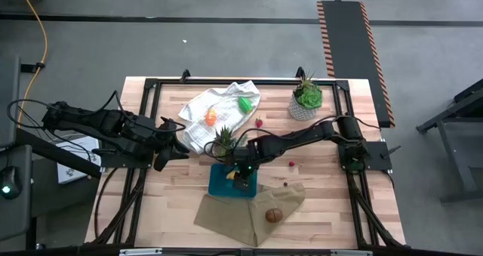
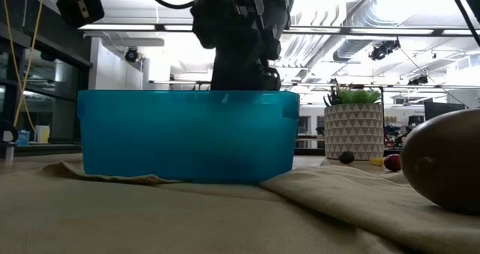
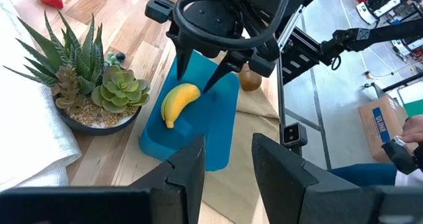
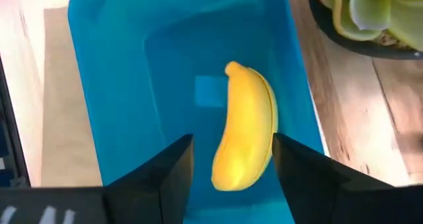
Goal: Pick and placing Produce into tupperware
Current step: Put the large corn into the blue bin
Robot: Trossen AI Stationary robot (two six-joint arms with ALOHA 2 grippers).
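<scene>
The yellow banana (image 4: 246,128) lies inside the blue tupperware (image 4: 119,85) near the middle of the frame, and the right claw (image 4: 231,161) hangs just over it with its fingers apart, holding nothing. The banana looks light, hard and smooth, so its thick middle is the best place to grab. The left claw (image 3: 228,164) waits at the left with fingers partly open, over a wooden table (image 1: 324,203) in a big bright room.

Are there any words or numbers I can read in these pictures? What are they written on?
"ULINE", probably: sideways letters on a blue patch on a cardboard box beyond the table, left wrist view; blurred, so not certain.
Papers beside the table, high view: any print is too small to read.
Tupperware, banana, plant pot: no writing visible.
</scene>
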